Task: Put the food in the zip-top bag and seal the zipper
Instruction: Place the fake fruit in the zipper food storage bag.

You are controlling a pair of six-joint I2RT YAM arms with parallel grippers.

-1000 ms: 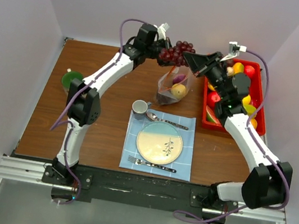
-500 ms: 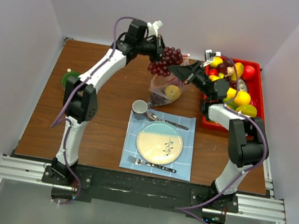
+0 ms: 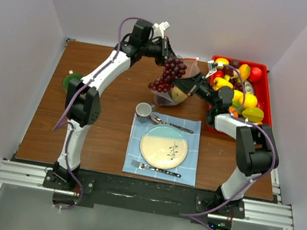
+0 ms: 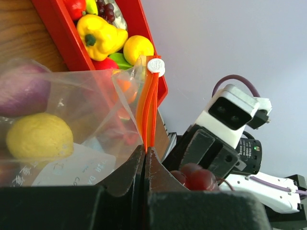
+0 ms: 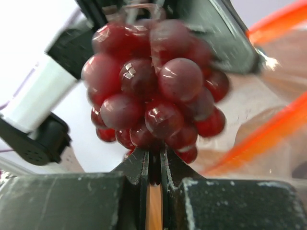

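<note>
The clear zip-top bag (image 3: 191, 71) hangs over the far middle of the table with a yellow piece (image 3: 178, 94) inside. My left gripper (image 3: 166, 52) is shut on its orange zipper (image 4: 147, 105), just below the white slider (image 4: 156, 65); the jaws (image 4: 145, 148) are pressed together on the strip. Through the plastic (image 4: 72, 110) I see a yellow food (image 4: 33, 136) and a purple one (image 4: 19, 88). My right gripper (image 3: 181, 85) is shut on a bunch of dark red grapes (image 3: 169, 73), which fills its wrist view (image 5: 153, 86) beside the bag's mouth. More food lies in the red tray (image 3: 267, 86).
A blue placemat (image 3: 188, 173) near the front holds a plate (image 3: 163, 146), fork (image 3: 155, 168) and spoon (image 3: 167, 123), with a grey cup (image 3: 143, 110) at its corner. A green object (image 3: 70, 80) sits at the left table edge. The red tray (image 4: 57, 24) lies close to the right of the bag.
The right gripper has carried the grapes down and towards me, from above the left gripper to beside the bag's mouth, its arm folding in. The left gripper kept its hold on the zipper.
</note>
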